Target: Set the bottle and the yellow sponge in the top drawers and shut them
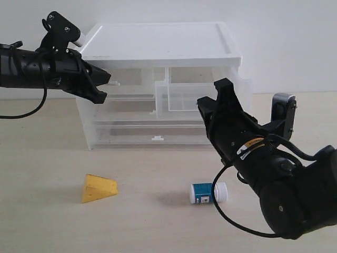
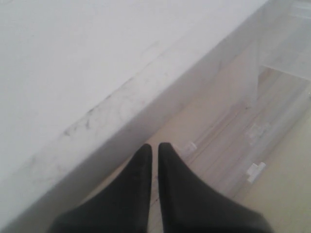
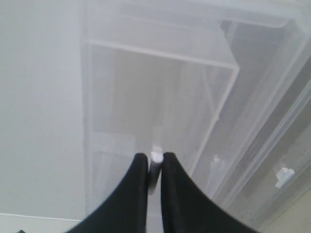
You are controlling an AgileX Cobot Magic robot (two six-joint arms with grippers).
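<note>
right jaws pinch the tab handle (image 3: 156, 156) of the half-out top drawer (image 1: 181, 100) — seemingly making room | left jaws closed on nothing | bottle (image 1: 208, 192), yellow sponge (image 1: 98, 188) wait on table (image 1: 52, 158)

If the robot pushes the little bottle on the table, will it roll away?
Probably: the bottle lies on its side and looks round, so it may roll. It looks small and plastic, so likely light.
</note>
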